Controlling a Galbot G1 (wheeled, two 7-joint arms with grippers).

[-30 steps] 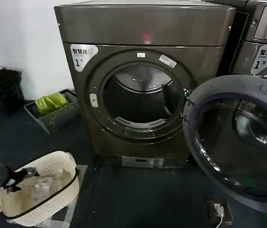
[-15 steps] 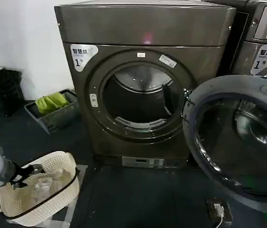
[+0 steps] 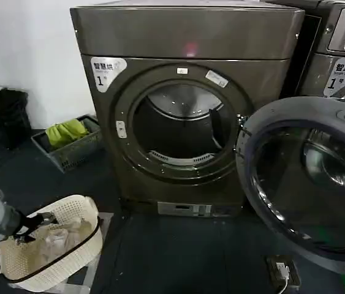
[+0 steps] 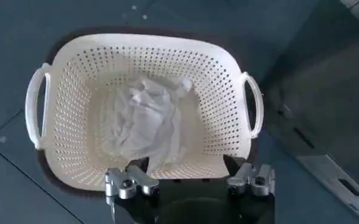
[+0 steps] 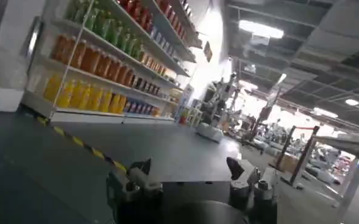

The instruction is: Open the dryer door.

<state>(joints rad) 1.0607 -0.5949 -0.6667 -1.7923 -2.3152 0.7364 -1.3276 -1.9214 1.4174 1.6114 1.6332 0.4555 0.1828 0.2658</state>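
Note:
The bronze-grey dryer [image 3: 184, 37] faces me with its round drum opening [image 3: 181, 131] uncovered. The dryer door [image 3: 310, 184] is swung wide open to the right, its grey inner face and dark domed glass turned toward me. My left gripper [image 3: 34, 225] is low at the left, far from the door, hovering over a white laundry basket [image 3: 77, 205]. In the left wrist view the left gripper [image 4: 188, 167] is open and empty above the basket rim [image 4: 136, 39]. My right gripper [image 5: 188, 167] is open with nothing in it, pointing out at the room.
White cloth [image 4: 145, 119] lies in the basket. A grey crate with green fabric [image 3: 68, 142] stands left of the dryer. A second machine [image 3: 344, 37] stands behind the open door. A small device with a cable [image 3: 280, 269] lies on the floor. Stocked shelves [image 5: 106, 55] line the room.
My left arm has shifted slightly at the basket's edge. The dryer door stays wide open in the same place.

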